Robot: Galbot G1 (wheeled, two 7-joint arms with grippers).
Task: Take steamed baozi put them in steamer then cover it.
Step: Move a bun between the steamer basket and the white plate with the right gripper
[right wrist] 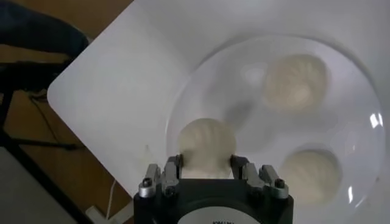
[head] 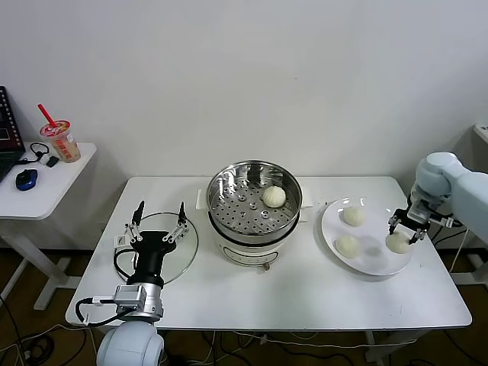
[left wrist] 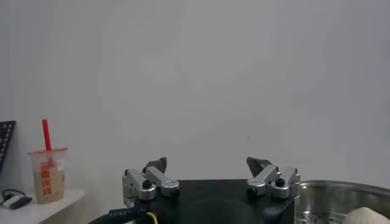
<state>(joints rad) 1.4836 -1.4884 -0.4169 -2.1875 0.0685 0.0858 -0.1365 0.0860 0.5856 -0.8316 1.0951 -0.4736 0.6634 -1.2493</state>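
Plain white wall (head: 252,76) behind, evenly lit. White rectangular table (head: 267,293) stands centre. A smaller white side table (head: 46,179) sits to the left, bearing a drink cup with red straw (head: 59,139), a blue mouse (head: 26,179), possibly earphones. Dark floor (head: 30,339) below, cables trailing.

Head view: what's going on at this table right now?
The robot is moving baozi from the white plate into the steamer. One baozi already sits on the steamer's perforated tray. The right hand is shut on a baozi at the plate's outer edge; two more lie on the plate. The left hand waits open above the glass lid, which lies on the table beside the steamer.
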